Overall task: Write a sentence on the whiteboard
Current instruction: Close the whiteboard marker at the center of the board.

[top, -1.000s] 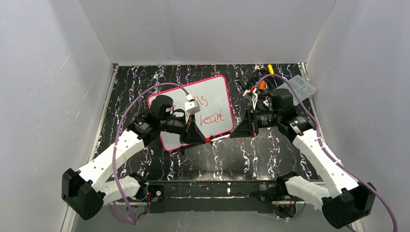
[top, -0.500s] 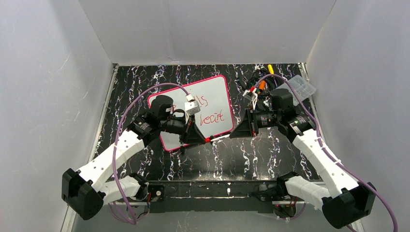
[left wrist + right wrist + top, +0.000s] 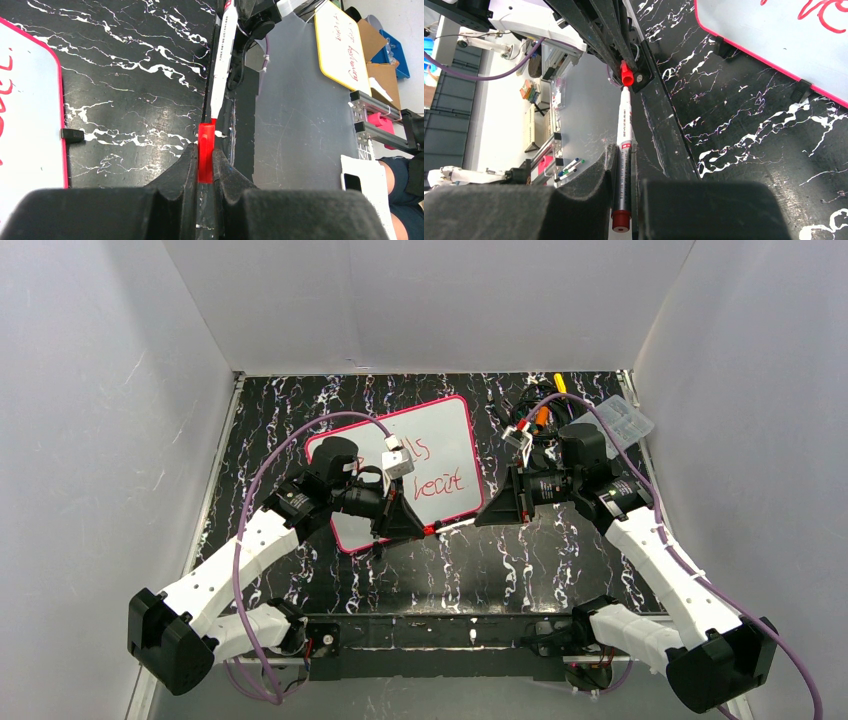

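Note:
The whiteboard (image 3: pixel 445 435) with a pink-red rim lies on the black marbled table behind the grippers. Part of the red sentence (image 3: pixel 437 485) shows on it; the left arm hides the rest. My left gripper (image 3: pixel 424 530) is shut on the marker's red cap (image 3: pixel 205 150). My right gripper (image 3: pixel 482 519) is shut on the white marker (image 3: pixel 624 125) by its barrel. The two grippers face each other just off the board's near right corner. The marker's tip meets the cap's mouth (image 3: pixel 626 78). The board's edge also shows in the left wrist view (image 3: pixel 30 115) and the right wrist view (image 3: pixel 764 35).
A clear plastic compartment box (image 3: pixel 623 420) sits at the far right. Loose markers and cables (image 3: pixel 538 416) lie beside it, with a yellow marker (image 3: pixel 560 382) behind. White walls enclose the table on three sides. Small black clips (image 3: pixel 72 134) hold the board's rim.

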